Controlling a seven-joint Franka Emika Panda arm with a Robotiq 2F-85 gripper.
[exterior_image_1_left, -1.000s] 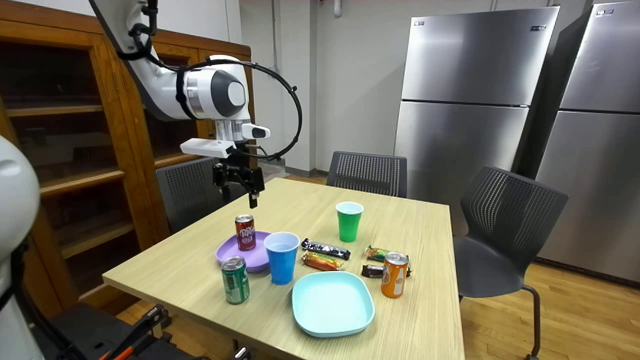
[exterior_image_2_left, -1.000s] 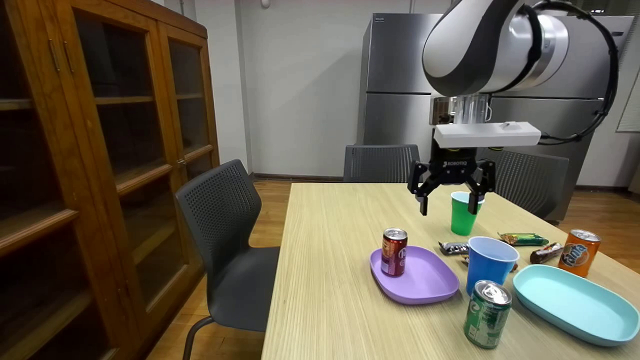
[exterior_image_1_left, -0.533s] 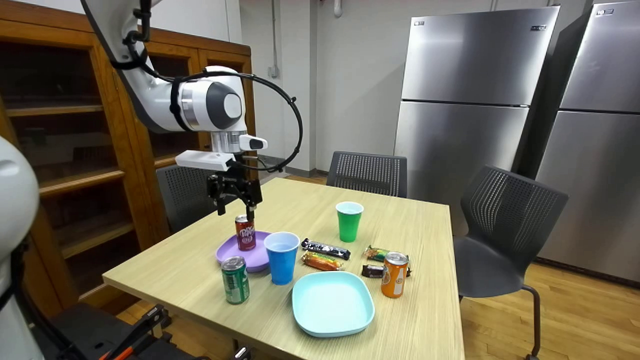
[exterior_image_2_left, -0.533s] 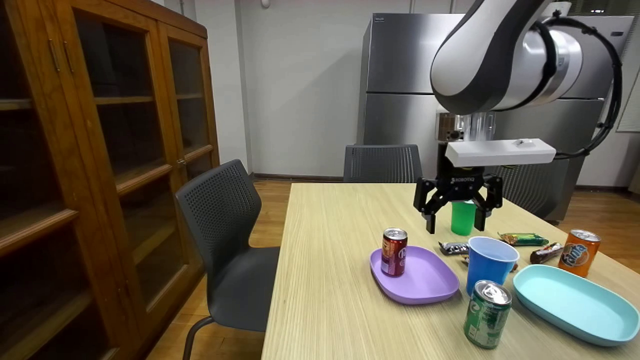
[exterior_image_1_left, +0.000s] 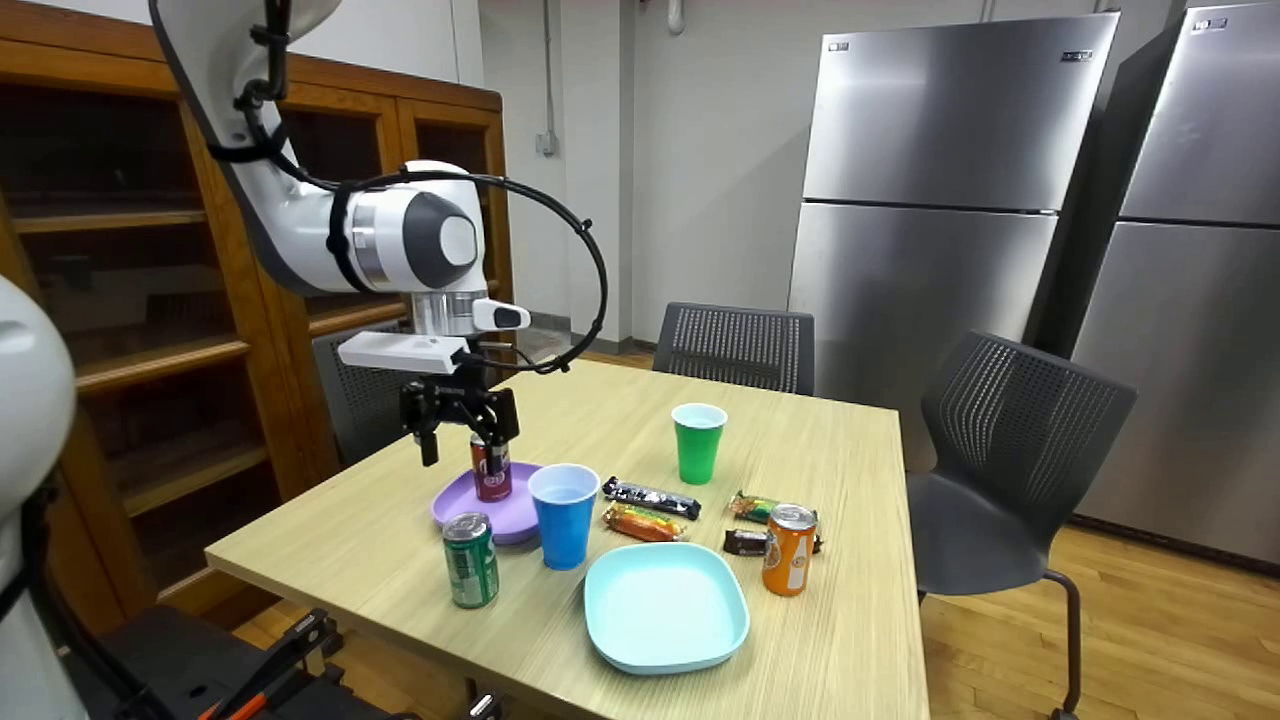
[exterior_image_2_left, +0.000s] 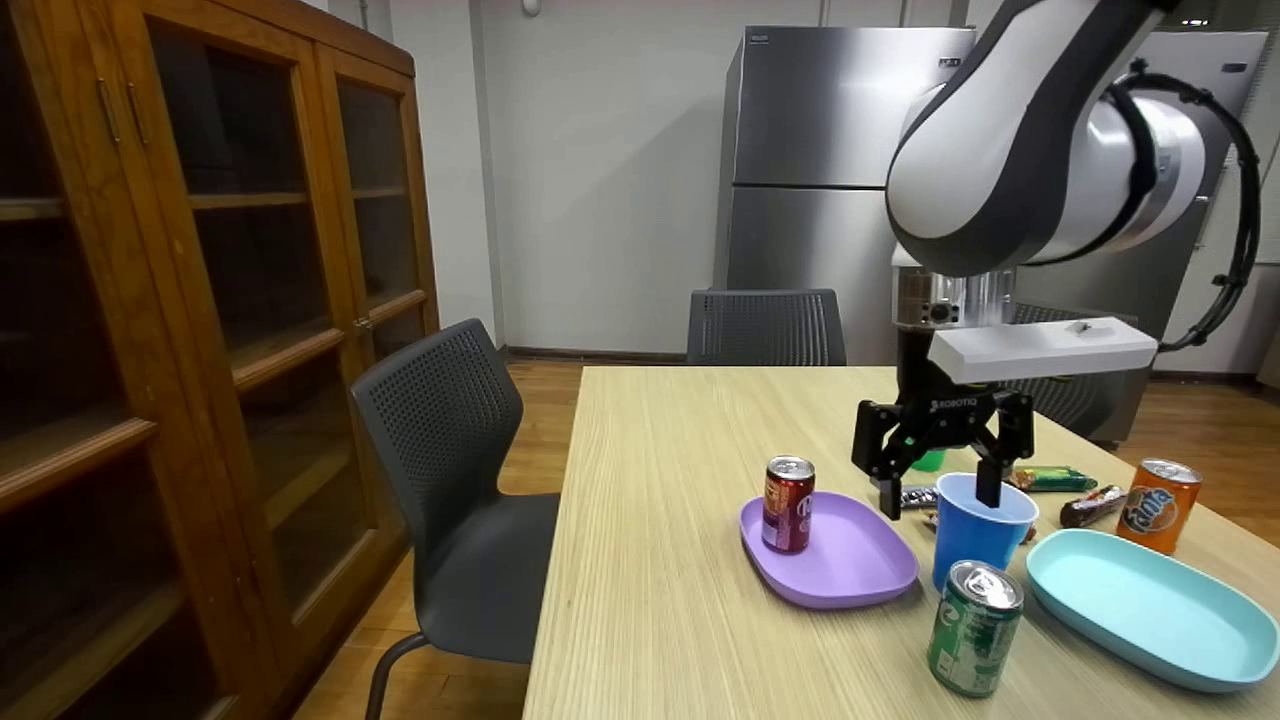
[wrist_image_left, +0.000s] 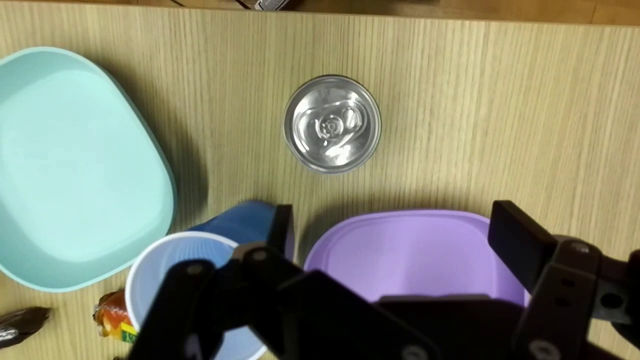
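An orange can stands upright just beside a dark-wrapped bar on the surface; around stand grey chairs, two steel refrigerators and a wooden cabinet with glass doors

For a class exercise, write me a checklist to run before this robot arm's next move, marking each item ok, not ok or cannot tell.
1. Hand open, holding nothing: ok.
2. Green can standing upright: ok, in both exterior views.
3. Fingers clear of the blue cup: ok; one overlaps it in the wrist view, but an exterior view shows a gap.
4. Purple plate bare: not ok; the red can stands on it.
5. Inside of the blue cup fully visible from the wrist: not ok; the hand hides part of it.
6. Cans full or empty: cannot tell.
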